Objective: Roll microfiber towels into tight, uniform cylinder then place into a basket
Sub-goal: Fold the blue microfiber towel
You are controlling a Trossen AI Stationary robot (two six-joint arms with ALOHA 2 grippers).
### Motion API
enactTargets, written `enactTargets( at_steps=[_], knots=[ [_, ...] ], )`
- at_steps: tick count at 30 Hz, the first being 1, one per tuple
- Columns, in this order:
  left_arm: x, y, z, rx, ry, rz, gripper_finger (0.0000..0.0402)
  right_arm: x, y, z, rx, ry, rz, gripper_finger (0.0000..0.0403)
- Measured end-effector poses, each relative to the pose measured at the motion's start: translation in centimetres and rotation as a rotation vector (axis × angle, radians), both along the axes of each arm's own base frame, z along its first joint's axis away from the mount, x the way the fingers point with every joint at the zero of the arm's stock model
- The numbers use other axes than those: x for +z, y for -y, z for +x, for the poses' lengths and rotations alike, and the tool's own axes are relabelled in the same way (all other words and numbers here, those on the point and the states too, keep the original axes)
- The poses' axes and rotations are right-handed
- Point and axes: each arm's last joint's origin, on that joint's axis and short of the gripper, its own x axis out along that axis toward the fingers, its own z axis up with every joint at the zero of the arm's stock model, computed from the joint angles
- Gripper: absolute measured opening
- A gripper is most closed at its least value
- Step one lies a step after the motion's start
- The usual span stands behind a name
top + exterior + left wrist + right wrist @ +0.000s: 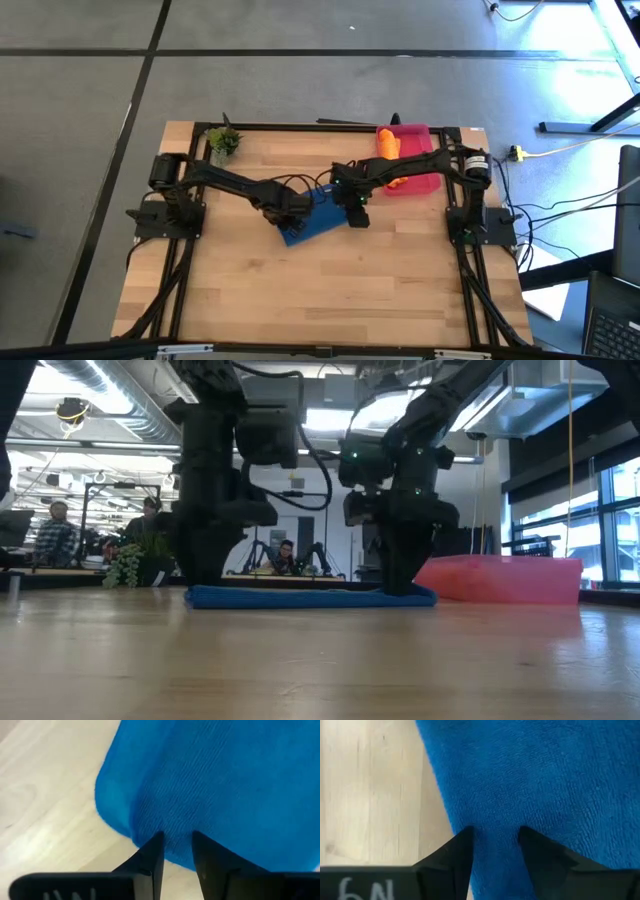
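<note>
The blue towel (315, 222) lies flat on the table's middle, a thin strip in the low view (300, 597). My left gripper (177, 836) points down over its left end, open, with cloth showing in the gap. My right gripper (495, 831) slants down over its right end near a long edge, also open. In the low view both reach down to the towel's top. An orange towel (388, 145) lies in the pink basket (425, 185) at the far right. My left gripper comes from above with its open fingertips (156, 842) at the towel's top near a rounded corner (115, 805); I cannot tell whether they touch it. My right gripper has its open fingertips (465, 837) at the flat cloth beside the towel's edge (442, 795); touching or not, I cannot tell.
A small green plant (224, 142) stands at the far left corner. The basket (500, 578) sits just right of the towel. Bare wood stretches toward the near edge (320, 300). People sit in the room beyond the table.
</note>
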Motion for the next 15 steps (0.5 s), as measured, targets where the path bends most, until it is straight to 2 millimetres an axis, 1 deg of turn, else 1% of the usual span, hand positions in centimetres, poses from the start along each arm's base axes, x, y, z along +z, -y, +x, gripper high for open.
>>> enactTargets(
  at_steps=[2, 7, 12, 15],
  knots=[
    [-0.2, 0.1, 0.1, -0.004, -0.003, -0.016, 0.0088, -0.2, 0.1, 0.1, -0.007, -0.012, -0.041, 0.0164],
    [-0.2, 1.0, 0.3, -0.032, 0.02, -0.026, 0.0085, -0.2, 0.9, 0.2, -0.024, 0.014, -0.065, 0.0164],
    [-0.5, 2.4, 0.8, -0.076, 0.077, -0.025, 0.0085, -0.2, 2.3, 0.6, -0.064, 0.083, -0.096, 0.0164],
    [-0.5, 2.9, 0.9, -0.089, 0.1, -0.017, 0.0085, -0.1, 3.2, 0.7, -0.087, 0.111, -0.106, 0.0164]
  ],
)
